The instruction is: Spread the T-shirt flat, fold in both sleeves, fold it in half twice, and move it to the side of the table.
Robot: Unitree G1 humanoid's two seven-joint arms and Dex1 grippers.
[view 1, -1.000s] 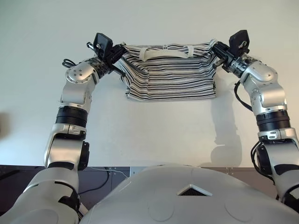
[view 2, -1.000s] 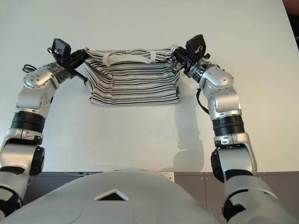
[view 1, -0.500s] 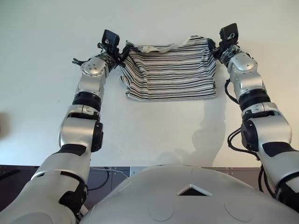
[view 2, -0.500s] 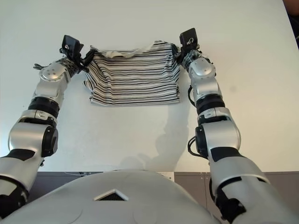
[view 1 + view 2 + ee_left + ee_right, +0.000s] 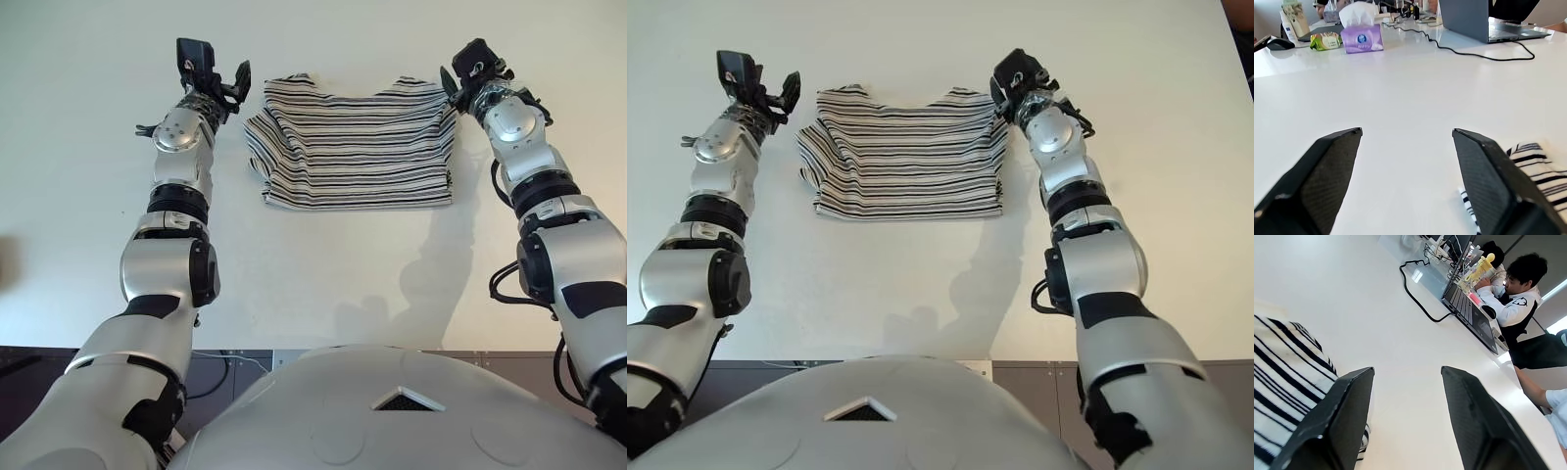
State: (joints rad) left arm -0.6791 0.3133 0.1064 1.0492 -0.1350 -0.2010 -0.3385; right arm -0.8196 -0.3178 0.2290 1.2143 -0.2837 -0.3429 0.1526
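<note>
The white surface [image 5: 323,274] is right in front of you. At 12 o'clock on it lies the black-and-white striped cloth T-shirt [image 5: 353,147]. It is folded into a wide block. Its near edge is straight, and its left side is a bit bunched up.

Your left hand [image 5: 227,84] is at 10 o'clock from the middle of the T-shirt, near its far left corner. Its two black fingers [image 5: 1327,171] are wide apart with nothing between them. In the left wrist view, a striped corner of the T-shirt lies just beside one finger.

Your right hand [image 5: 454,82] is at 2 o'clock from the middle of the T-shirt, right by the far right corner. Its fingers [image 5: 1342,416] are apart too and hold nothing. The striped cloth lies next to one finger, and you cannot tell if it touches.

Farther off, toward 12 o'clock, you can see a purple tissue box [image 5: 1361,39], an open grey laptop [image 5: 1474,19] and a thin black cable [image 5: 1488,59].
</note>
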